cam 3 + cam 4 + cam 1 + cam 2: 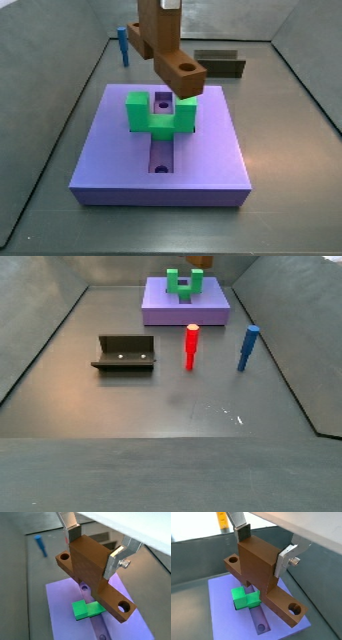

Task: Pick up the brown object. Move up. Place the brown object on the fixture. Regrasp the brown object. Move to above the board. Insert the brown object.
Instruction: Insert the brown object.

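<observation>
Brown object first: a reddish-brown T-shaped piece [93, 572] with a long bar and a thick upright tab, a round hole near each end of the bar, hangs in the air above the large flat lavender-purple board [160, 150]. Its long bar runs about level, turned at an angle across the board's central groove, as both wrist views show. Gripper [264, 549] is right there on the tab, flat silver finger plates [115, 559] with dark pads pressed against the tab's two opposite faces, jaws set at a middling width with the brown block filling the gap. Below the bar in both wrist views sits the green U-shaped block [244, 598] on the purple slab, straddling the groove with its holes. In a side view the brown piece's nearer holed end [185, 72] hovers just above the green block [160, 112], not touching it; the top of the tab and the gripper are cut off by the frame edge there. Small dark olive-black open-fronted fixture [126, 354] stands well apart on the grey floor, near an upright red peg [191, 347] and an upright blue peg [249, 347].
</observation>
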You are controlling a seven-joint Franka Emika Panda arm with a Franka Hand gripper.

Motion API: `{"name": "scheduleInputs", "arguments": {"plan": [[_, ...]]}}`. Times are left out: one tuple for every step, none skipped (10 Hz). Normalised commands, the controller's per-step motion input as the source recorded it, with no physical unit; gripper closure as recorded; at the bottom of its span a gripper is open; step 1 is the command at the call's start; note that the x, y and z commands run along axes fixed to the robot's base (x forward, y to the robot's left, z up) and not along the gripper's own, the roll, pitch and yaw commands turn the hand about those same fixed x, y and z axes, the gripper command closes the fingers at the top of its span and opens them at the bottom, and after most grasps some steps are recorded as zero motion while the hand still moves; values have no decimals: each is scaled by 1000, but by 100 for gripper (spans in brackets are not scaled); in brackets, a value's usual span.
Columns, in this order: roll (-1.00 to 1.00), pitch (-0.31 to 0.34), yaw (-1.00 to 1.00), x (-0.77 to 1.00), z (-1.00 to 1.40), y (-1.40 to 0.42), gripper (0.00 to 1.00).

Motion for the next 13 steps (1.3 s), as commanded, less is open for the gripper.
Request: {"name": "scheduleInputs", "arguments": {"plan": [[0, -61, -974, 11, -83, -123, 100], [117, -51, -691, 83, -166, -531, 100], [180, -64, -626, 69, -234, -580, 100], [191, -66, -629, 71, -257, -569, 100], [144, 0, -537, 297, -240, -357, 100], [136, 30, -883, 0, -434, 26, 100], [-13, 0, -591, -346, -306, 254, 100], [-80, -27, -351, -303, -206, 183, 100], [-54, -59, -271, -294, -229, 143, 100], [-163, -91, 0, -183, -237, 0, 100], [-213, 0, 117, 214, -166, -46, 100], [-200, 0, 126, 340, -217, 0, 100], [-170, 0, 103, 223, -249, 69, 100]]}}
